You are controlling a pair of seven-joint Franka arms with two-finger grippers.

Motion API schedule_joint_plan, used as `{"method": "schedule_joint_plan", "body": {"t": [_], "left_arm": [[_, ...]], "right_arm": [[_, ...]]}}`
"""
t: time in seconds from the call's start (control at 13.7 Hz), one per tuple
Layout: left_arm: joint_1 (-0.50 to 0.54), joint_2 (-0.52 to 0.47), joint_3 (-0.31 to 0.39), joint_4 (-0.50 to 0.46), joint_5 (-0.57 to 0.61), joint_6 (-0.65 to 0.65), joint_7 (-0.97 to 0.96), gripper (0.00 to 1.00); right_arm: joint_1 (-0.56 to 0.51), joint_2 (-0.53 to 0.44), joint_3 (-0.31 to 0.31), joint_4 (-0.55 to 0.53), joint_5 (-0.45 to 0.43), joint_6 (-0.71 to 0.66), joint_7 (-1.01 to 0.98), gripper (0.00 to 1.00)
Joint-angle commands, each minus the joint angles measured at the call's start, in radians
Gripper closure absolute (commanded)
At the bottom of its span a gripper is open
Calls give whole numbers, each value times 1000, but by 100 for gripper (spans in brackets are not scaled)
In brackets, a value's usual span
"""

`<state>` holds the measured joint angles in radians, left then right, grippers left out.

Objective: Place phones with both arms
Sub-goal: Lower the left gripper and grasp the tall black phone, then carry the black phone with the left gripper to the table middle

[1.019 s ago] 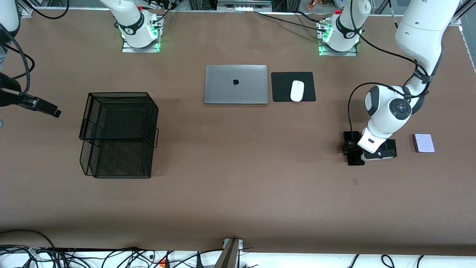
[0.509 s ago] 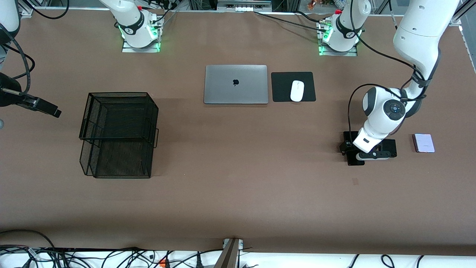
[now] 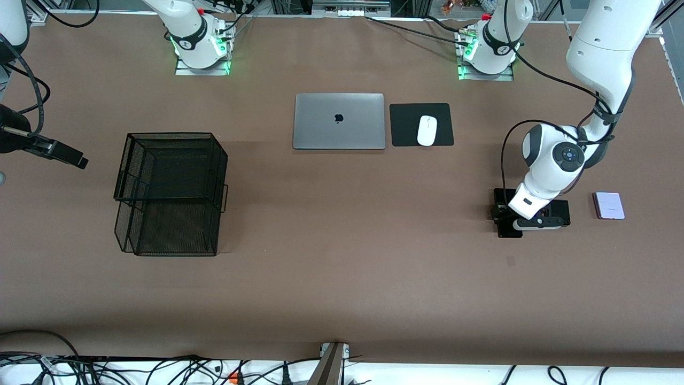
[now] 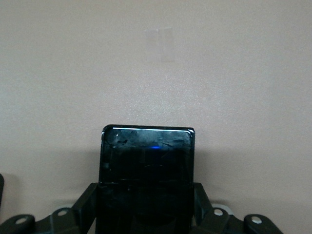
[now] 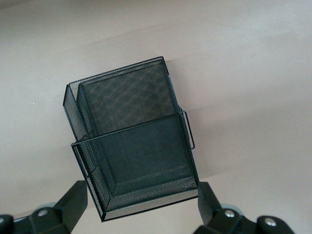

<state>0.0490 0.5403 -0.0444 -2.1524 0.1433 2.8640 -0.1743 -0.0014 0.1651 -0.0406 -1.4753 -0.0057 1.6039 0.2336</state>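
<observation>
The long black phone (image 3: 510, 231) lies on the brown table at the left arm's end. My left gripper (image 3: 507, 214) is low over it and shut on its long sides. In the left wrist view the phone (image 4: 146, 151) sticks out between the fingers of my left gripper (image 4: 145, 187). The small squarish black phone (image 3: 564, 207) lies beside it, partly hidden by the wrist. The pale lavender phone (image 3: 608, 206) lies farther toward the table's end. My right gripper (image 3: 80, 160) waits, open and empty, up beside the black mesh tray (image 3: 224, 176). Its fingers (image 5: 78, 200) frame the tray (image 5: 131, 130).
A closed grey laptop (image 3: 339, 121) lies at the middle, farther from the front camera. Beside it a white mouse (image 3: 427, 130) sits on a black pad (image 3: 406, 125). The two-tier mesh tray stands at the right arm's end.
My left wrist has come down a little and settled over the long black phone, which has shifted slightly with it. The right arm has not moved.
</observation>
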Motion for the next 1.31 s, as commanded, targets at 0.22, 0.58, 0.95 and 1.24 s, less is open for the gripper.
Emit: {"method": "schedule_joint_plan", "body": {"t": [0.22, 0.58, 0.95, 1.24], "left_arm": [[22, 20, 1, 26, 12, -11, -11, 100], [-4, 6, -6, 222, 1, -358, -20, 100], [-164, 27, -6, 370, -1, -492, -242, 100], [-355, 104, -6, 491, -1, -532, -463, 100]], "right_arm": [[-6, -19, 7, -11, -5, 2, -8, 0], [-6, -21, 7, -13, -5, 1, -10, 0], [-6, -13, 7, -13, -2, 10, -8, 0], [-3, -7, 8, -13, -3, 17, -8, 0]]}}
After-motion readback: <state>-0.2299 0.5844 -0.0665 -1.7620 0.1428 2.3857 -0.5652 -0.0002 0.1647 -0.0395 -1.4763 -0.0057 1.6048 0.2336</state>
